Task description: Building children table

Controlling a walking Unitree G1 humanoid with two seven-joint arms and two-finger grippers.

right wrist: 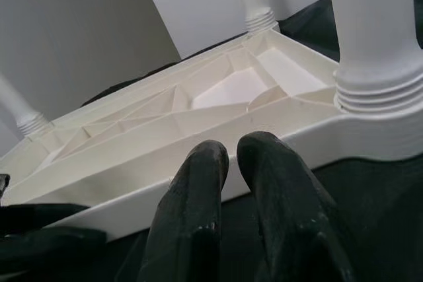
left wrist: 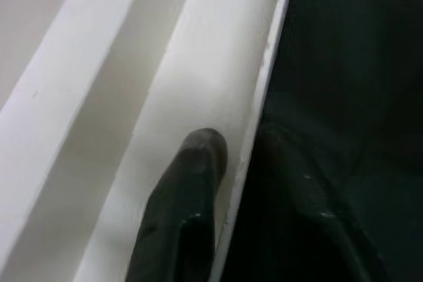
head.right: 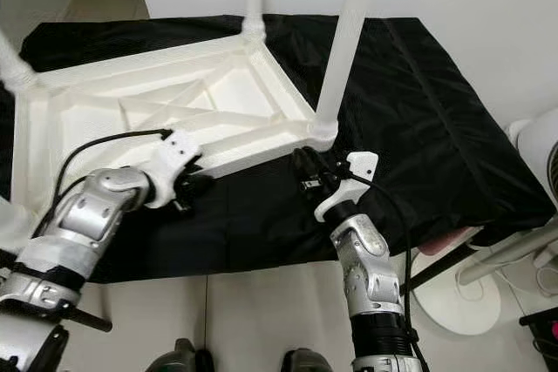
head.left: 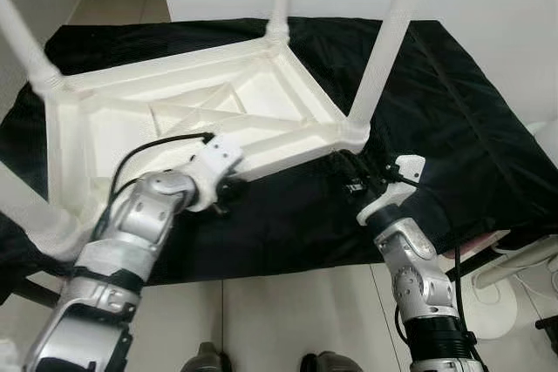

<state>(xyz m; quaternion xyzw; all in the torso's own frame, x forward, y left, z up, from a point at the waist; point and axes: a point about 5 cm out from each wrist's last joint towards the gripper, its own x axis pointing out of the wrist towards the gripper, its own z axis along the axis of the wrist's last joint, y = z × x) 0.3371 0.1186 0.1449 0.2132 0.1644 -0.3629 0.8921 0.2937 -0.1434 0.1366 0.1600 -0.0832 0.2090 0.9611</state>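
White plastic table (head.left: 200, 119) lies upside down on a black cloth (head.left: 453, 119), legs up. Its near edge runs left to right in front of both arms. The left claw (head.left: 220, 196) pinches that edge, one finger (left wrist: 188, 183) on top, one under. The right claw (right wrist: 231, 163), fingers together and holding nothing, sits just below the corner leg (head.left: 379, 58).

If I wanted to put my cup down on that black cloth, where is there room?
The black cloth lies bare to the right of the upturned white table, out to its far right corner. A narrower bare strip runs along the near edge between the two arms. It is crowded at the table's near rim, where the left gripper and right gripper work.
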